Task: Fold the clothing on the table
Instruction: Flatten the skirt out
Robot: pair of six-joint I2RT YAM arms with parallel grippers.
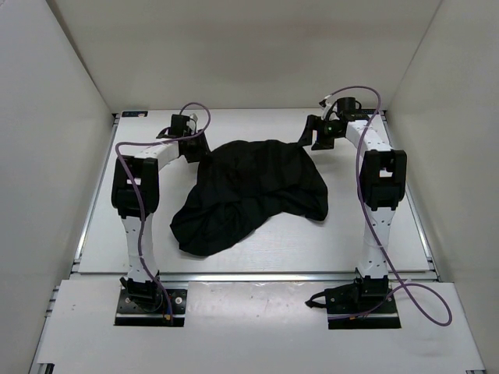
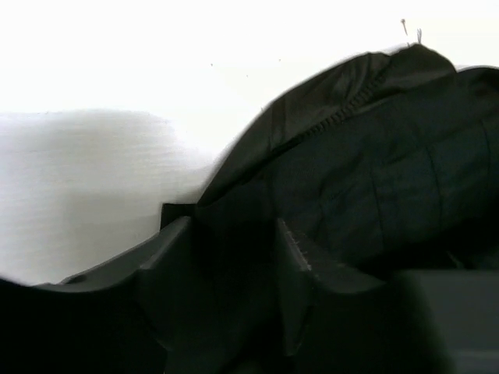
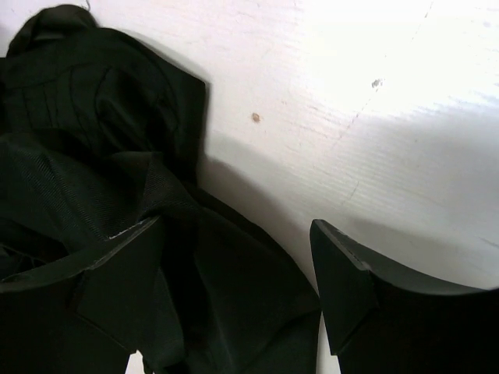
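The black clothing (image 1: 249, 195) lies bunched in a rumpled heap in the middle of the white table (image 1: 257, 253). My left gripper (image 1: 189, 146) is at the heap's far left edge. In the left wrist view its jaws (image 2: 234, 226) stand partly closed around a fold of the clothing (image 2: 390, 156); it is too dark to tell whether they press it. My right gripper (image 1: 316, 136) is at the far right edge. It is open (image 3: 238, 226), with a flap of the clothing (image 3: 93, 117) between its fingers. One finger is over cloth, the other over bare table (image 3: 351, 117).
White walls close in the table on the left, right and far sides. A silver rail (image 1: 257, 276) runs along the near edge, with the arm bases (image 1: 152, 300) (image 1: 362, 300) just in front of it. Purple cables (image 1: 362, 101) loop off both arms.
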